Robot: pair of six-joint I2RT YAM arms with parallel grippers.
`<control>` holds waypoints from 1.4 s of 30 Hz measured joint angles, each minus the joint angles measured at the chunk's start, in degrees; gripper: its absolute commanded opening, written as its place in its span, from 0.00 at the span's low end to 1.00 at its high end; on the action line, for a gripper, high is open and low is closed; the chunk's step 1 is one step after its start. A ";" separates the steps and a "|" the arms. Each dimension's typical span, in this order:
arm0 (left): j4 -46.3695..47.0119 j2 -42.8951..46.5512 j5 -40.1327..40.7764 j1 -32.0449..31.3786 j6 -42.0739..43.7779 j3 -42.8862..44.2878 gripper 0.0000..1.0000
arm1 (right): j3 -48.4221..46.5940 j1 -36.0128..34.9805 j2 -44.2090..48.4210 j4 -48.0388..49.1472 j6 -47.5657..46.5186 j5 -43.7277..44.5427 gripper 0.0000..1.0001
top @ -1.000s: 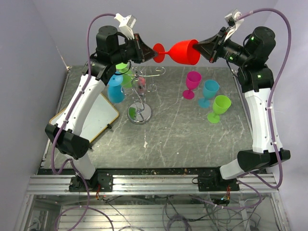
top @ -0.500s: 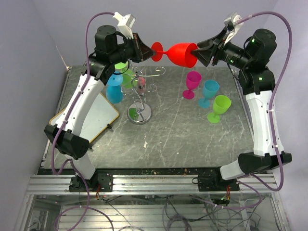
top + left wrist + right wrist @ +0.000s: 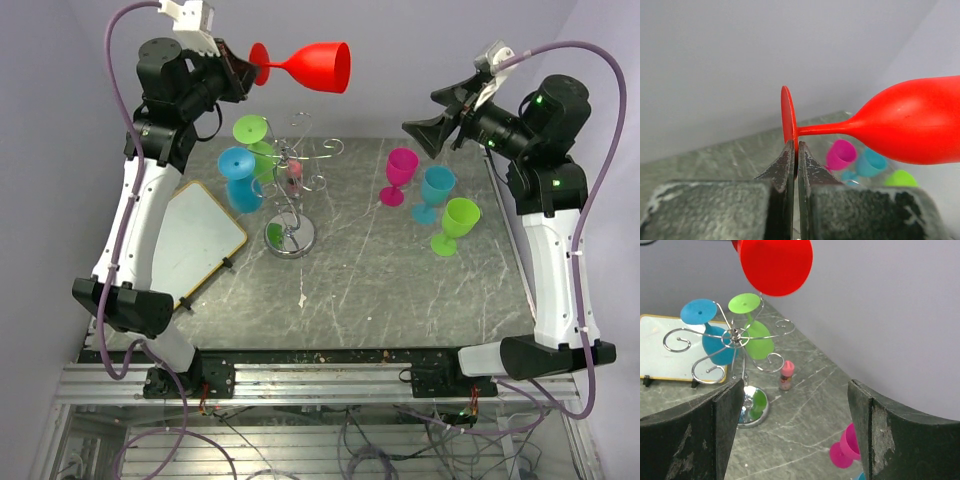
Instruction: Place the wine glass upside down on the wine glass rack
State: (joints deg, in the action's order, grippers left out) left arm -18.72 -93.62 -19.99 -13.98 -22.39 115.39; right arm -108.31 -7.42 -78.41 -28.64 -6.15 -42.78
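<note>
A red wine glass (image 3: pixel 312 66) lies sideways in the air, high above the table's back left, its bowl pointing right. My left gripper (image 3: pixel 246 72) is shut on the rim of its round foot (image 3: pixel 786 117), and the bowl (image 3: pixel 912 127) stretches off to the right. The wine glass rack (image 3: pixel 291 192), a silver wire stand on a shiny disc base (image 3: pixel 753 409), stands below with a blue glass (image 3: pixel 240 180) and a green glass (image 3: pixel 256 138) hanging upside down on it. My right gripper (image 3: pixel 424 130) hangs open and empty to the right of the red bowl (image 3: pixel 775 265), apart from it.
Pink (image 3: pixel 400 172), teal (image 3: pixel 436 190) and green (image 3: pixel 456 222) glasses stand upright on the right half of the table. A white board (image 3: pixel 200 238) lies at the left. A small pink-capped bottle (image 3: pixel 786 375) stands behind the rack.
My right gripper has opened, let go of the red bowl and drawn back to the right. The left arm has carried the glass up and to the left.
</note>
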 measured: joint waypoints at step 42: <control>9.09 -14.84 37.00 -12.04 71.10 9.57 0.07 | 6.60 6.27 1.42 -1.57 -0.50 -3.13 0.84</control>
State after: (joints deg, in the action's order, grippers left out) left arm -9.63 -108.47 17.02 -26.02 48.71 124.97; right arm -101.71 -1.15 -76.99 -30.22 -6.66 -45.91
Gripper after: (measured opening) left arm 0.082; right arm 0.840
